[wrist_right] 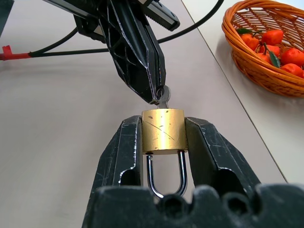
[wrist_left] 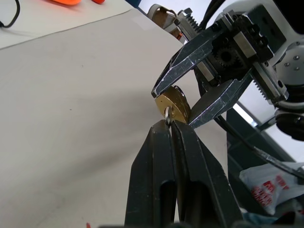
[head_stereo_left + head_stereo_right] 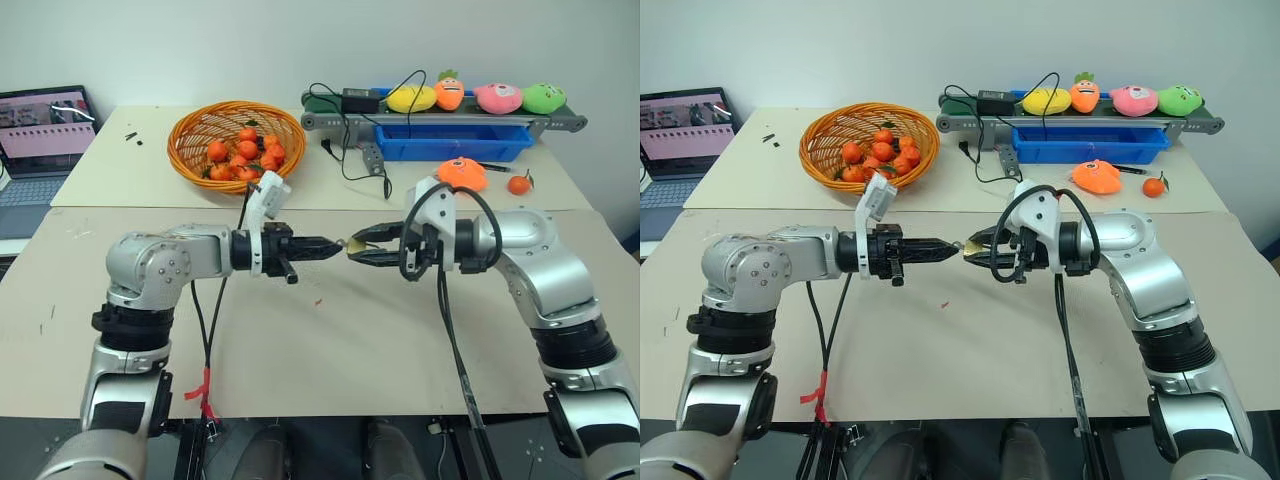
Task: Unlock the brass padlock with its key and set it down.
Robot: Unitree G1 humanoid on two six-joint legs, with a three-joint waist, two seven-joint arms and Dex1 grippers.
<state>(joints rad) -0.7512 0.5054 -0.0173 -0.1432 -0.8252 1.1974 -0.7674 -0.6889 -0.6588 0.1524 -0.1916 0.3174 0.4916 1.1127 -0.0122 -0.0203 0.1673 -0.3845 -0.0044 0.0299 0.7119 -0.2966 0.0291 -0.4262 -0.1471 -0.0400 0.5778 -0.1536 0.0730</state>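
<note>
**Padlock held in mid-air between the two arms, key in the keyhole**

Both arms are raised over the beige table (image 3: 330,340), pointing at each other so that their tips meet above its middle. The right gripper (image 1: 164,130) has its jaws pinching the brass padlock (image 1: 164,129) by the two flat sides of its gold body, with the silvery shackle (image 1: 165,173) pointing back into the gripper and looking closed. The padlock hangs clear of the table, and its keyhole end faces the other arm.

The left gripper (image 2: 169,124) has its jaws pressed together on the head of the key (image 1: 162,97), a small silvery piece. The key's other end sits against the bottom face of the padlock, apparently in the keyhole; how far in it goes I cannot tell.

Farther back on the table stands an orange wicker basket (image 3: 190,130) with small orange fruits (image 3: 245,152) in it. To the right of the basket there is a little conveyor belt (image 3: 440,117) carrying a row of plush toys (image 3: 472,96), over a blue tray (image 3: 455,143). One loose orange fruit (image 3: 518,184) lies near an orange plush (image 3: 462,174). A laptop (image 3: 42,140) sits open at the far left.
</note>
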